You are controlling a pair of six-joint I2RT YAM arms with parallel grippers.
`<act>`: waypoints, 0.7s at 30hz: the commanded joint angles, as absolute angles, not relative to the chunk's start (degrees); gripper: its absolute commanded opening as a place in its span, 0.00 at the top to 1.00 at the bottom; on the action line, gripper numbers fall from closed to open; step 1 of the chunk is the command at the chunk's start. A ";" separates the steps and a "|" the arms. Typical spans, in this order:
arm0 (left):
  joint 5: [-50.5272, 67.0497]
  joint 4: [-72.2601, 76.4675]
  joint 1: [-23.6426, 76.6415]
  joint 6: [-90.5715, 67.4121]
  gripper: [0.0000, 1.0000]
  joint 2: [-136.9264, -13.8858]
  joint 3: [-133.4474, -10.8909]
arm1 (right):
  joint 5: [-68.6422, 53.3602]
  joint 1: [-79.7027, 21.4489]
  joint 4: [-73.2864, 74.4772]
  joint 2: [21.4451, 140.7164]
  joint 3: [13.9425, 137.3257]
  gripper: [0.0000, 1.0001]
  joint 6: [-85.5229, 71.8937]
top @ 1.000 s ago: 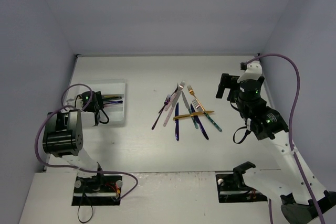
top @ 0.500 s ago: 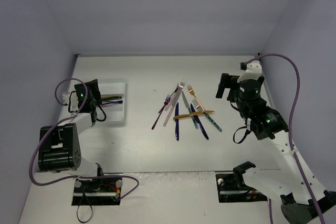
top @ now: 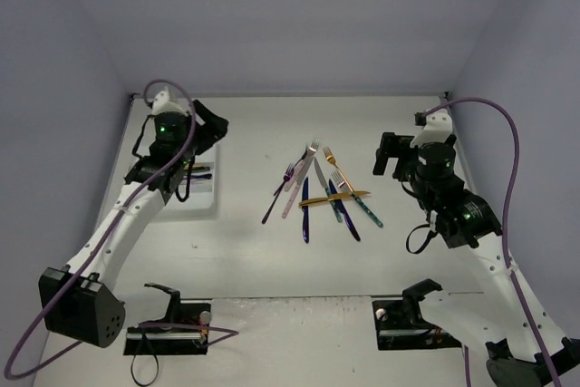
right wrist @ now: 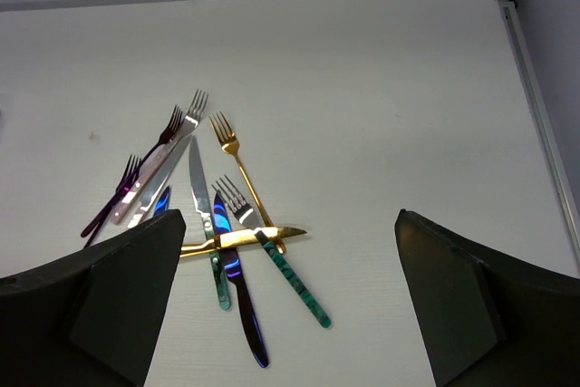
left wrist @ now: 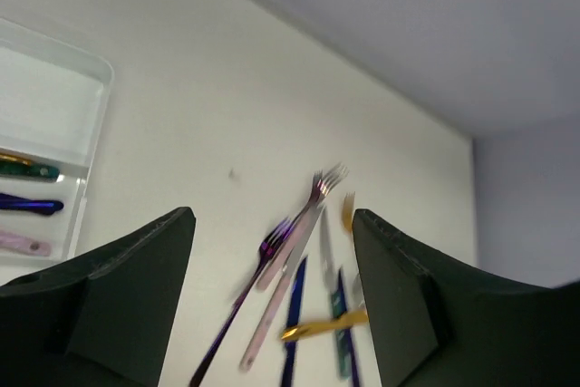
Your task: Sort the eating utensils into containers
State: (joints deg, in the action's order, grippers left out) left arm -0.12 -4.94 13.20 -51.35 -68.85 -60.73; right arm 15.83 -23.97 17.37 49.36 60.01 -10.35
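Several eating utensils (top: pixel 319 192) lie in a crossed pile mid-table: a gold knife (right wrist: pixel 240 239) across a blue knife (right wrist: pixel 237 296), a teal-handled fork (right wrist: pixel 281 269), a gold fork (right wrist: pixel 237 156), a purple fork (left wrist: pixel 258 265) and a pink knife (left wrist: pixel 272 314). The white tray (top: pixel 207 197) with the containers sits at the left, partly behind my left arm. It holds a teal-and-gold handle (left wrist: pixel 27 169), a blue one (left wrist: pixel 27 204) and a pink one (left wrist: pixel 23 244). My left gripper (top: pixel 214 128) (left wrist: pixel 272 224) hangs open and empty above the tray's far end. My right gripper (top: pixel 390 153) (right wrist: pixel 288 224) is wide open and empty, right of the pile.
Side walls close in the table on the left and right, and a back wall (top: pixel 290 43) stands behind it. The arm bases (top: pixel 168 328) sit at the near edge. Bare table (top: pixel 254 260) lies between the tray and the pile.
My left arm has swung up from low over the tray toward the back, and its jaws have opened wider. The right arm has barely shifted.
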 commanded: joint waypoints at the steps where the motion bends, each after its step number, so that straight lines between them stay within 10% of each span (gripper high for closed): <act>1: 0.58 -17.35 20.93 -29.79 0.32 -71.68 -65.56 | 12.51 -23.64 14.68 49.73 59.04 0.00 -11.08; 21: 6.62 -20.99 34.33 -16.34 0.39 -97.70 -74.81 | 8.39 -23.64 14.77 56.34 53.54 0.01 -19.41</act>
